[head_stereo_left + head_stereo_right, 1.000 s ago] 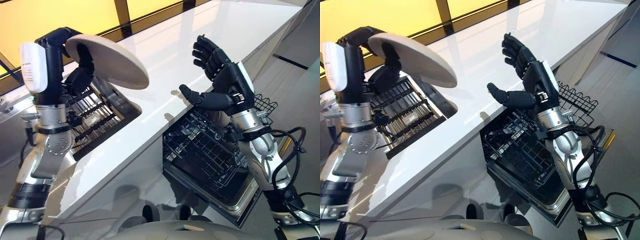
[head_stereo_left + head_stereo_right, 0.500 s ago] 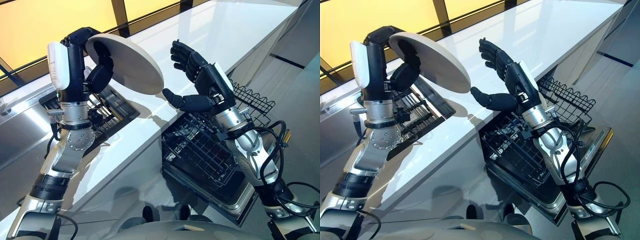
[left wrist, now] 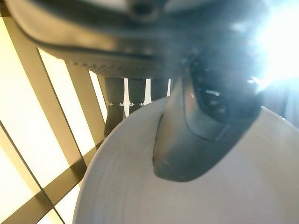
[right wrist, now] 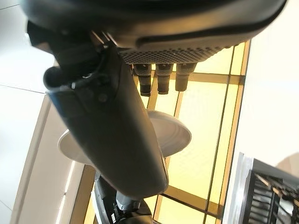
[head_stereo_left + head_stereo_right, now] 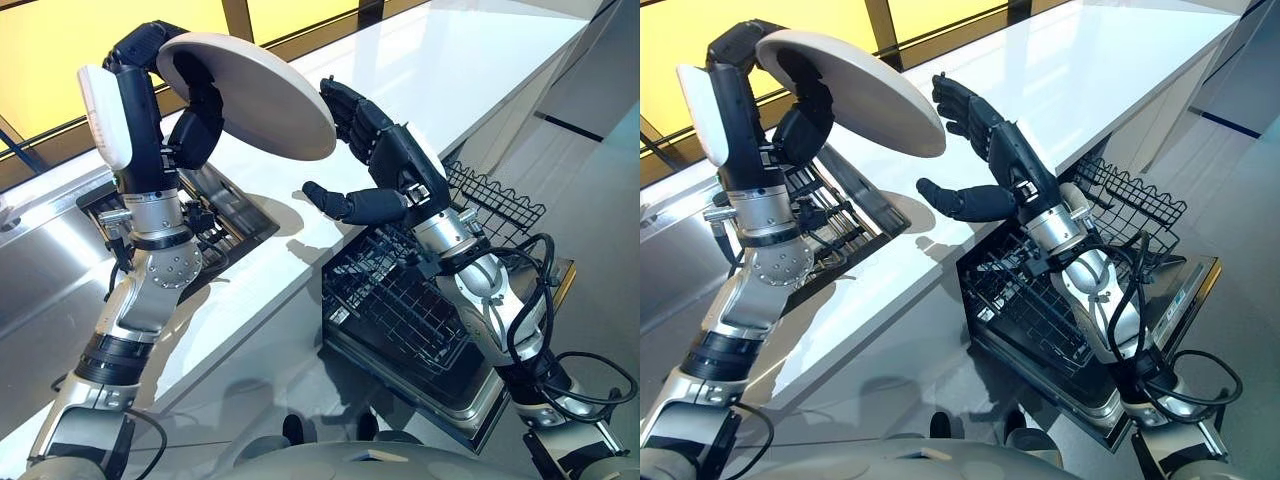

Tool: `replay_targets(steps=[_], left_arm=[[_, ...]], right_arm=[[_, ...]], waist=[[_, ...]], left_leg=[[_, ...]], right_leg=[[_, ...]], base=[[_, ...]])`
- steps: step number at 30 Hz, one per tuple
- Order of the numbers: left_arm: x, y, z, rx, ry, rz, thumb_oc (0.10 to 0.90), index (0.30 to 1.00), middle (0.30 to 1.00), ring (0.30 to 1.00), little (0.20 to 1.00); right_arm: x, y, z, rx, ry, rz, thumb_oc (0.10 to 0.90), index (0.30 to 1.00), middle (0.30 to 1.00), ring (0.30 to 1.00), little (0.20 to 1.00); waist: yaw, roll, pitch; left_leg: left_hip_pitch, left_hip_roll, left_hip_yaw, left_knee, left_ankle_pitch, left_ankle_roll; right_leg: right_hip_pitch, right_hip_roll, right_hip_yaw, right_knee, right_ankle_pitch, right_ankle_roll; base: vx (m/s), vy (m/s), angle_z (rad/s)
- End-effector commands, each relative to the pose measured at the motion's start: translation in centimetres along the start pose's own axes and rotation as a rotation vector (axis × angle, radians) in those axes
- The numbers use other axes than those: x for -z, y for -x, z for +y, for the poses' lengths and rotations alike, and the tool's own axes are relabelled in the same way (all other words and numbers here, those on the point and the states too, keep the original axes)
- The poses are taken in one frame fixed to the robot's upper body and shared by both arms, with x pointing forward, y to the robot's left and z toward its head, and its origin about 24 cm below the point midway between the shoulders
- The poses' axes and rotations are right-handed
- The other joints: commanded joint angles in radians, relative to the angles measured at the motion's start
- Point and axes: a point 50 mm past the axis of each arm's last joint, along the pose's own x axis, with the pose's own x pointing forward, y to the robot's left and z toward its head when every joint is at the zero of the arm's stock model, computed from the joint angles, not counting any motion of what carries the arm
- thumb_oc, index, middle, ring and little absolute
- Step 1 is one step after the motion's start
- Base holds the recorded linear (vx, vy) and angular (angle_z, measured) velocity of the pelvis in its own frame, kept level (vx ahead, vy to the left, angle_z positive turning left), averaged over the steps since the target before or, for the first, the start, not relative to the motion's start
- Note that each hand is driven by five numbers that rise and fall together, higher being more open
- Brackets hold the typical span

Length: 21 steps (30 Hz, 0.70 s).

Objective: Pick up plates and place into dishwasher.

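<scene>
The left hand holds a pale round plate aloft above the white counter, its fingers curled over the plate's far rim and its thumb pressed against the plate's face, as the left wrist view shows with the thumb lying across the plate's surface. The plate is tilted, its lower edge pointing toward the right hand. That hand is raised just beside the plate's near edge with fingers spread and straight and the thumb stretched out below, holding nothing; whether its fingertips touch the rim cannot be told. Below the right arm, the dishwasher's black wire rack stands pulled out over the open door. Under the left hand, a dark slatted rack sits in a recess in the counter.
</scene>
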Motion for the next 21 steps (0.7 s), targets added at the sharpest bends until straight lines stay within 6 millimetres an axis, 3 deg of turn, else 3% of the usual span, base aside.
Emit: replay_targets(steps=[1,12,21], left_arm=[[-1.7,-4.3,0.1,-0.185,0.061,-0.113,0.100,0.300,0.300,0.300,0.200],[-2.2,-3.2,-1.5,-0.218,0.211,-0.021,0.100,0.300,0.300,0.300,0.200],[-3.5,-3.1,-2.4,-0.149,0.283,-0.052,0.100,0.300,0.300,0.300,0.200]], right_arm=[[-5.4,-2.9,0.5,-0.010,-0.044,-0.319,0.800,0.900,0.900,0.900,0.900],[-6.5,-3.5,0.8,0.074,-0.012,-0.401,0.800,0.900,0.900,0.900,0.900],[-6.4,-4.1,0.7,0.102,0.038,-0.385,0.800,0.900,0.900,0.900,0.900]], waist=[[-0.015,-0.016,-0.085],[-0.014,-0.022,-0.086],[-0.008,-0.022,-0.085]], left_leg=[[0.038,-0.066,0.004,0.002,-0.139,0.027],[0.036,-0.067,0.000,0.002,-0.134,0.029],[0.037,-0.068,-0.009,0.003,-0.135,0.031]], right_leg=[[-0.013,0.061,-0.005,0.107,-0.127,0.025],[-0.012,0.065,-0.001,0.103,-0.121,0.020],[-0.011,0.065,-0.005,0.107,-0.126,0.017]], base=[[0.00,0.000,0.00],[0.00,0.000,0.00],[0.00,0.000,0.00]])
